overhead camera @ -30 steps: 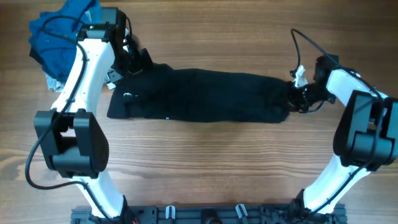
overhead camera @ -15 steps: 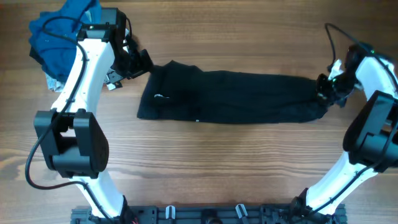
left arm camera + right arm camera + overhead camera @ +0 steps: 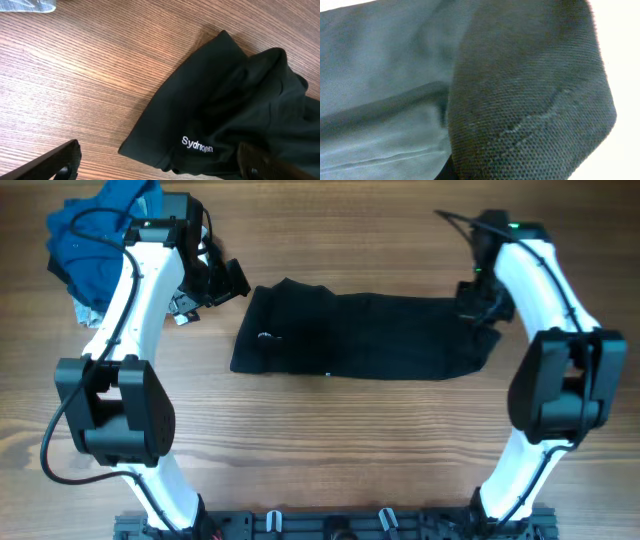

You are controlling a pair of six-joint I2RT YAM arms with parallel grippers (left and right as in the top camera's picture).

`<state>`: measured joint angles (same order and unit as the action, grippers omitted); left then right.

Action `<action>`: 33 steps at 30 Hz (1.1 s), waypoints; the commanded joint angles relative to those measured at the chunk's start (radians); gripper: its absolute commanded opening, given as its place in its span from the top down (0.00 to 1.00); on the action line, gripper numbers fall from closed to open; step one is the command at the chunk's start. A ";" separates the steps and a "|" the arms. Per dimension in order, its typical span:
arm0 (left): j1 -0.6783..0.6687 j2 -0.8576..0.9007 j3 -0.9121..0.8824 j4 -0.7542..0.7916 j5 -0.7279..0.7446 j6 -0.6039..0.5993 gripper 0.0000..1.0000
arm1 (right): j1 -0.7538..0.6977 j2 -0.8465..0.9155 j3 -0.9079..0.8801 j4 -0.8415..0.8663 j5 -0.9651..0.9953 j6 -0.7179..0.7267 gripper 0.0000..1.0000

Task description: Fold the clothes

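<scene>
Right gripper (image 3: 478, 300), pinching one end of the soft black collared shirt (image 3: 360, 338) on the wooden table (image 3: 320, 440), has swung inward, left gripper (image 3: 225, 280) gapes empty beside the collar end; we're mid-fold, next we let that end go.

**A:** Can you see the right gripper's (image 3: 478, 300) tips from overhead?

**B:** No, they're buried in the right end of the black shirt (image 3: 370, 335). Its own camera gives only fabric, very close and partly blurred.

**A:** And the left wrist view?

**B:** The picture's edge cuts off the left gripper's (image 3: 228, 280) fingers (image 3: 52, 161), much of the shirt and a pale cloth (image 3: 30, 5).

**A:** The chest lettering (image 3: 197, 145)?

**B:** Its last letters are unclear, and from overhead it's only a speck. The left arm also hides part of the blue garments (image 3: 95, 240).
</scene>
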<state>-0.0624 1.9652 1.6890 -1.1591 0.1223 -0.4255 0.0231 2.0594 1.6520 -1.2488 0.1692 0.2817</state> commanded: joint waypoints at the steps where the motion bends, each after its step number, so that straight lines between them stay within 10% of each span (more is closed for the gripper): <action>1: 0.008 -0.002 0.011 -0.002 0.015 -0.002 0.00 | 0.071 0.013 0.003 0.012 0.032 0.037 0.87; 5: 0.008 -0.002 0.011 -0.002 0.015 -0.002 0.00 | 0.130 0.013 -0.057 0.086 -0.081 0.036 0.83; 8: 0.008 -0.002 0.011 -0.002 0.015 -0.002 0.00 | 0.140 0.013 -0.085 0.094 -0.080 0.035 0.33; 10: 0.008 -0.002 0.011 -0.002 0.015 -0.002 0.00 | 0.139 0.012 -0.085 0.087 -0.080 0.034 0.28; 21: 0.008 -0.002 0.011 -0.002 0.015 -0.002 0.00 | 0.040 -0.060 0.106 0.035 -0.252 -0.016 0.37; 33: 0.008 -0.002 0.011 -0.006 0.015 -0.002 0.00 | -0.153 -0.053 -0.044 0.206 -0.374 -0.017 0.95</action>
<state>-0.0624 1.9652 1.6890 -1.1633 0.1284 -0.4255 -0.1184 2.0232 1.6665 -1.0748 -0.1471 0.2687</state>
